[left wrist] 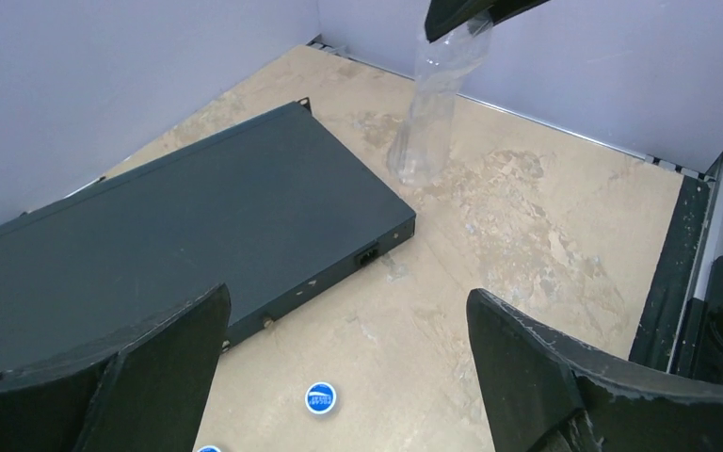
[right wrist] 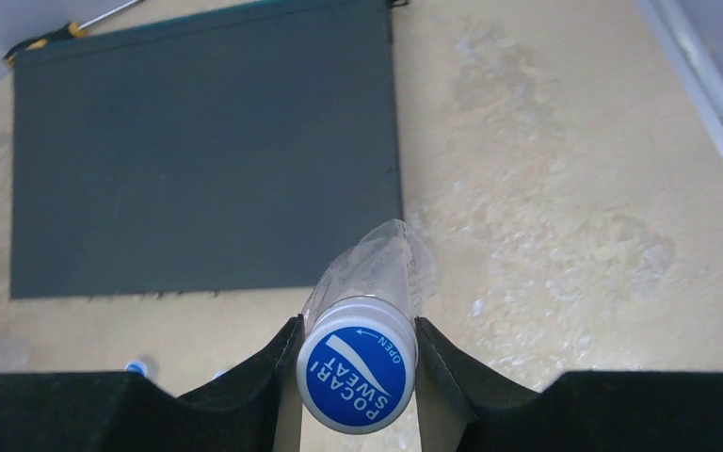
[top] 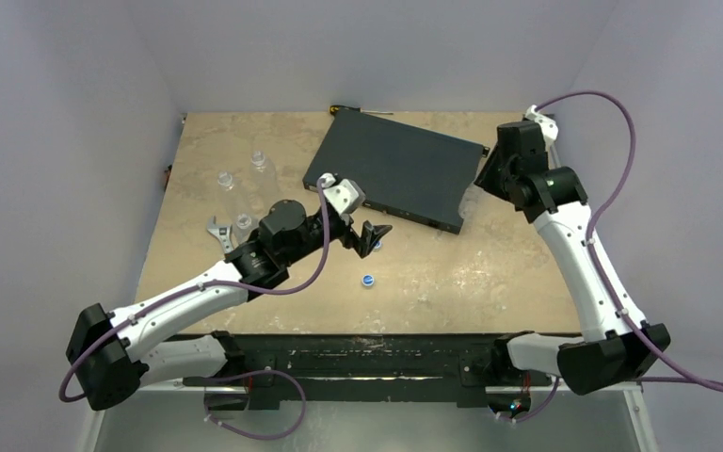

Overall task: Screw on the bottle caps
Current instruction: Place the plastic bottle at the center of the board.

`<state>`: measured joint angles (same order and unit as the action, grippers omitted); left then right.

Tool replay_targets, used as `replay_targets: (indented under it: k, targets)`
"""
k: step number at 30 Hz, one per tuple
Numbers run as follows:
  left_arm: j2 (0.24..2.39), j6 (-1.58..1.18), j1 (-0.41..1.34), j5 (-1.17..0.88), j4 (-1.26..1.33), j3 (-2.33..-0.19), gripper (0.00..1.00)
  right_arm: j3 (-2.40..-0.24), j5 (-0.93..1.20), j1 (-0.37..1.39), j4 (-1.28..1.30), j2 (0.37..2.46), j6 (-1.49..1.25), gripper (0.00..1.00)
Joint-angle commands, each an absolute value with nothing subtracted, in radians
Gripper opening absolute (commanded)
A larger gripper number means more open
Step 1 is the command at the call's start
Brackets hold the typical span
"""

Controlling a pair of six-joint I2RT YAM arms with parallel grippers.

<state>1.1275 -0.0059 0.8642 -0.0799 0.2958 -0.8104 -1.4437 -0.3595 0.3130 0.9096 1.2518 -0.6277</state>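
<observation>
One tan worktop (top: 490, 282) carries everything. A flat black box (top: 395, 169) lies across its far middle. The right claw (right wrist: 356, 344) is clamped on the blue cap (right wrist: 356, 377) topping a clear bottle (left wrist: 433, 104), which leans with its base low beside the box's right corner. The left claw (left wrist: 348, 301) hangs near the box's front edge, jaws wide apart and holding nothing. Three more bottles (top: 259, 160) stand at the far left, with a wrench (top: 218, 233) just beside the nearest. Two loose bottle caps (left wrist: 320, 397) lie on the worktop close below the left claw.
</observation>
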Motion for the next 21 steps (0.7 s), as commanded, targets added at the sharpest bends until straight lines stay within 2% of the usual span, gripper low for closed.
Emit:
replay_targets:
  k: [1, 8, 21]
  targets:
    - [1.072, -0.028, 0.865, -0.019, 0.131, -0.879, 0.95, -1.415, -0.398, 0.189, 0.808, 1.289, -0.568, 0.0]
    - [1.014, -0.005, 0.857, 0.029, 0.094, -0.819, 0.97, -1.398, -0.357, 0.055, 0.631, 1.442, -0.551, 0.0]
    - [0.992, -0.005, 0.849, 0.075, 0.117, -0.765, 0.99, -1.255, -0.222, -0.06, 0.451, 1.488, -0.551, 0.04]
